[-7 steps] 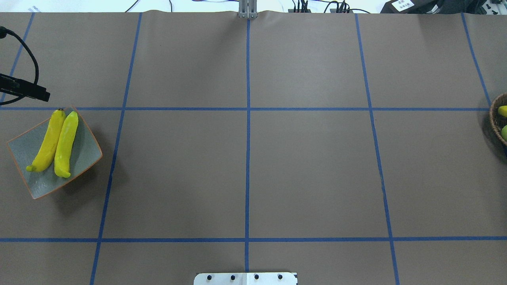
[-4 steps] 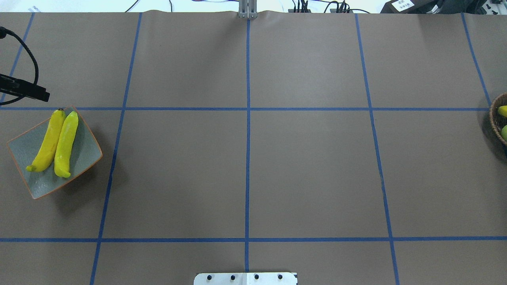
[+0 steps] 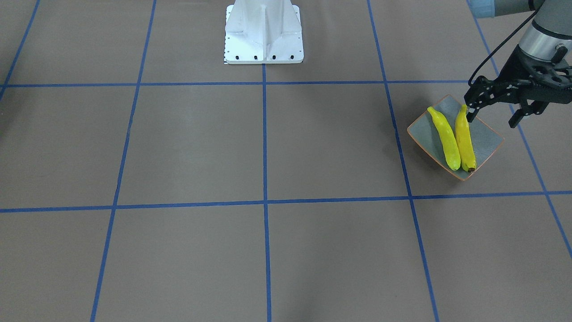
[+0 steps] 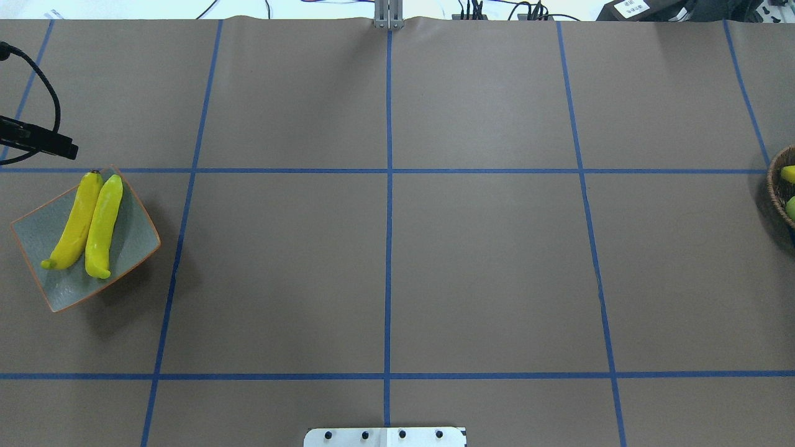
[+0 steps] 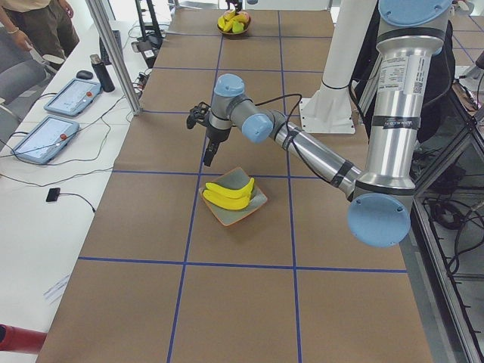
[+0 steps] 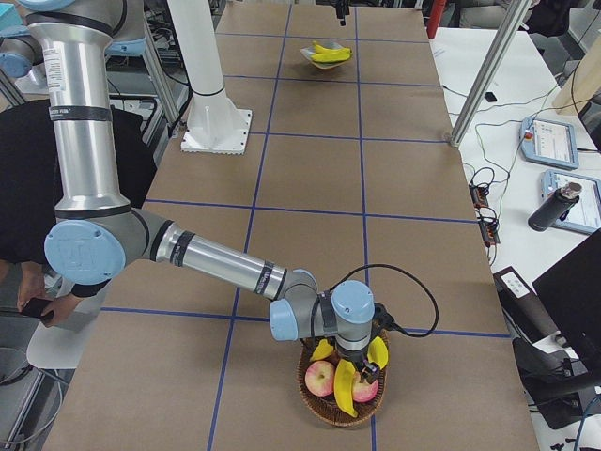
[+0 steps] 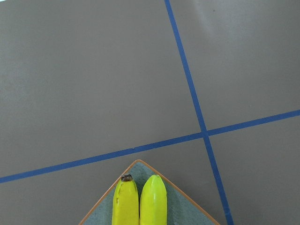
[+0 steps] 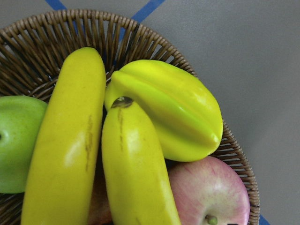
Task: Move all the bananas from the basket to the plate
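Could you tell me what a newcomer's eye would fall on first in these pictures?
Two yellow bananas lie side by side on the plate at the robot's left end of the table, with the open left gripper hovering close by. Next comes the wicker basket at the far right end, where two more bananas crowd in with a starfruit and apples.

Two bananas lie on the plate [image 4: 133,245], side by side and touching, lengthwise. One is a deeper yellow banana [image 4: 74,220] with a dark tip at its far end; the other is a greenish-yellow banana [image 4: 104,225]. The plate is small, rectangular, glossy grey-green, with a thin orange rim and upcurved sides, set cornerwise at the left edge of the overhead view. Two more bananas lie in the wicker basket [image 8: 70,26] at the right edge: a long banana [image 8: 65,140] and a second banana [image 8: 133,173] showing a dark end, touching each other.
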You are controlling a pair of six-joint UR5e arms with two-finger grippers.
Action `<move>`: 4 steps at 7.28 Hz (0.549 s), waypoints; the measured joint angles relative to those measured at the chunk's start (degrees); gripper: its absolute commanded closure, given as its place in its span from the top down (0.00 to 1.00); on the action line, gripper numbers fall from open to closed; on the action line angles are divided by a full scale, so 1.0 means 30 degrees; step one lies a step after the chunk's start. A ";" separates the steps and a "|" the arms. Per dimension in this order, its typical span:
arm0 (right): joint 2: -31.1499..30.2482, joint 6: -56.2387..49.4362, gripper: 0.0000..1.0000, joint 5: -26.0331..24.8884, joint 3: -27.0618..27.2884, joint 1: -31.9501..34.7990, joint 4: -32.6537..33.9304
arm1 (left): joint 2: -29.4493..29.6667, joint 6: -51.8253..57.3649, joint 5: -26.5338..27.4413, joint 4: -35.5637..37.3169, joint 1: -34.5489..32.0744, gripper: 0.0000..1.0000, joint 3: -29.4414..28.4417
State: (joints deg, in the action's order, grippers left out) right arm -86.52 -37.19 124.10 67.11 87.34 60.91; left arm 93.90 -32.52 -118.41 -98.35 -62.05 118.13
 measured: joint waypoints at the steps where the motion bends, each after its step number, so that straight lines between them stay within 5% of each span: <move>1: 0.0020 0.0019 0.79 -0.0017 -0.0117 -0.0088 0.0000 | 0.0002 0.0000 -0.0006 0.0000 0.0000 1.00 -0.0002; 2: 0.0032 0.0043 0.68 -0.0024 -0.0181 -0.0194 0.0000 | 0.0011 0.0000 -0.0007 0.0001 0.0000 1.00 -0.0015; 4: 0.0040 0.0103 0.00 -0.0028 -0.0174 -0.0323 0.0000 | 0.0019 0.0000 -0.0003 0.0000 0.0000 1.00 -0.0026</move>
State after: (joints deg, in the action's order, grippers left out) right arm -86.40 -36.88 124.01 66.59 86.37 60.91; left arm 93.95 -32.52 -118.41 -98.35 -62.05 118.05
